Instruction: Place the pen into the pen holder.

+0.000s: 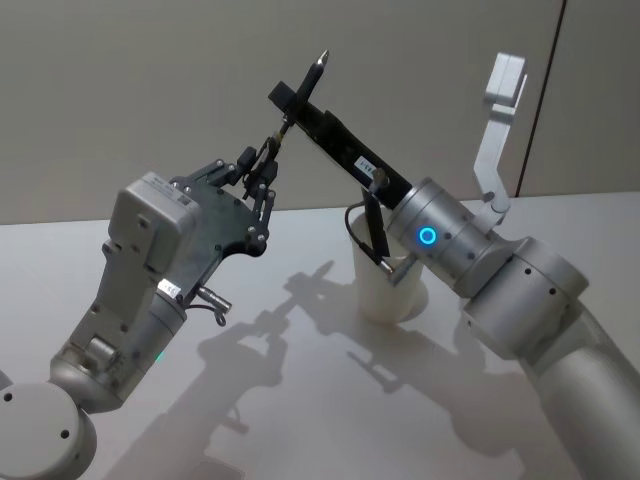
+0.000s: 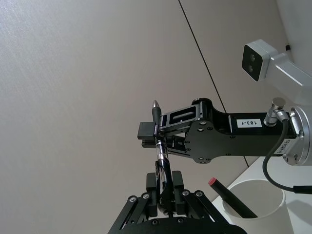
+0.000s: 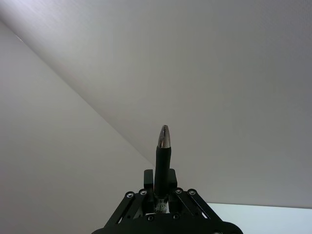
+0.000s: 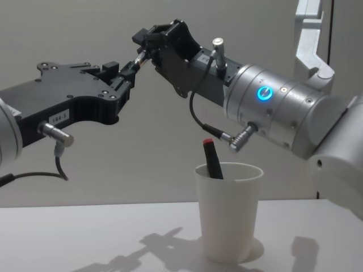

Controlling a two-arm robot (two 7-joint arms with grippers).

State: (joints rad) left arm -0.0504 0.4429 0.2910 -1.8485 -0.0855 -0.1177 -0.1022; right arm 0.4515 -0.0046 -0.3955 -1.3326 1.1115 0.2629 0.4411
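Both grippers are pinched shut on the pen (image 1: 303, 92) mid-air, left gripper (image 1: 262, 163) low end, right gripper (image 1: 290, 98) near the tip; looks like a handoff. I'd let one go before lowering it into the pen holder (image 1: 389, 290); mind the marker (image 4: 213, 159) already inside.

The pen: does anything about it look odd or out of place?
Yes. The pen is held in the air, gripped by both the left hand and the right hand at once, well above the white cup. A red-capped marker already leans inside the cup.
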